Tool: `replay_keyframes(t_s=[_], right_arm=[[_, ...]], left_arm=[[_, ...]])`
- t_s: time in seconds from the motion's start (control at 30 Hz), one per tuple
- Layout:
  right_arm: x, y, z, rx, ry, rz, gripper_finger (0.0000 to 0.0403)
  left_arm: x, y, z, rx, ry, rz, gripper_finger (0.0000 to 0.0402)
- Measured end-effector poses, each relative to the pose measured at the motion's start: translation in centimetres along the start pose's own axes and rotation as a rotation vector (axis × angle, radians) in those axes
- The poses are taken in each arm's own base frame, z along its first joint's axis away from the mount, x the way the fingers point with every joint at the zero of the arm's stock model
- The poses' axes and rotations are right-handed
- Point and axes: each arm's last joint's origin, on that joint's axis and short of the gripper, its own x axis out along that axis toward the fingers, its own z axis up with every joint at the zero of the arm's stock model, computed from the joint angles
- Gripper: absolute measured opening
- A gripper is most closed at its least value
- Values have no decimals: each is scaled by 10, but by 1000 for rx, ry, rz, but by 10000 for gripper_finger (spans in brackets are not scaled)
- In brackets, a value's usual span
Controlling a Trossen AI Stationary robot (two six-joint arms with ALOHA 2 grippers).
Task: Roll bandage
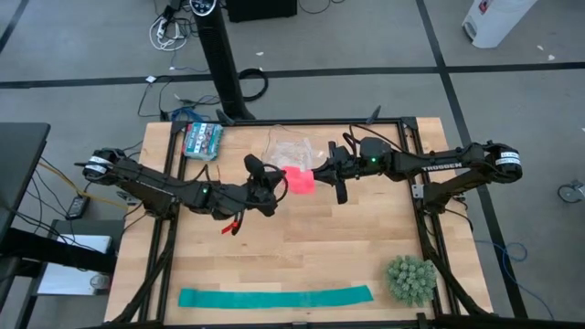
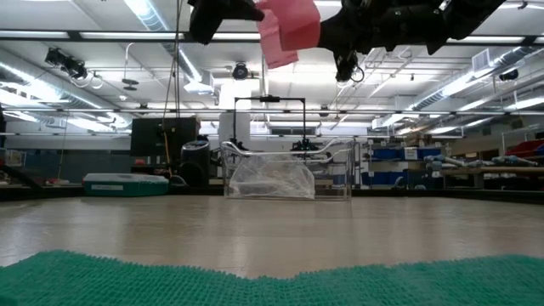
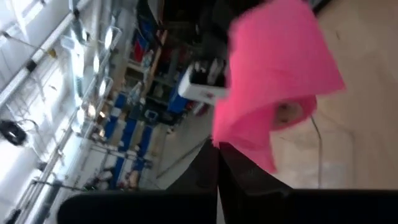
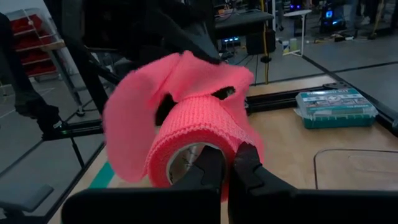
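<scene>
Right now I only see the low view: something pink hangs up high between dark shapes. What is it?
Observer: A bandage, partly rolled, with a loose flap.
Operator: Who holds it?
Observer: The right gripper is shut on the roll's edge; the left gripper is shut on the loose flap.
Operator: And that green fuzz in front of me?
Observer: A teal strip, lying flat along the table's near edge.

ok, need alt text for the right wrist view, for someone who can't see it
A pink bandage roll with a loose flap of fabric fills the centre, pinched in the right gripper, whose jaws are shut on its lower edge, with the other arm dark behind it. Beyond lie the wooden table, a teal case and part of a clear plastic container.
</scene>
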Motion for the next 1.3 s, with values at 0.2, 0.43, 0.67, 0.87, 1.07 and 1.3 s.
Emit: replay_keyframes(t_s=[0.2, 0.43, 0.67, 0.87, 1.07, 1.3], right_arm=[[0, -1, 1, -1, -13, -26, 0], [0, -1, 2, -13, -20, -27, 0], [0, -1, 4, -25, -39, -25, 0], [0, -1, 4, -26, -42, -25, 0], [0, -1, 6, -31, -60, -22, 0], [0, -1, 5, -29, -57, -22, 0]], left_arm=[[-11, 3, 14, 46, -97, 37, 4], [-16, 3, 23, 31, -280, -18, 4], [-17, 5, 28, -55, -414, -74, 5], [-17, -1, 26, -109, -425, -155, 8], [-17, -1, 26, -149, -403, -156, 73], [-19, -5, 23, -114, -284, -119, 163]])
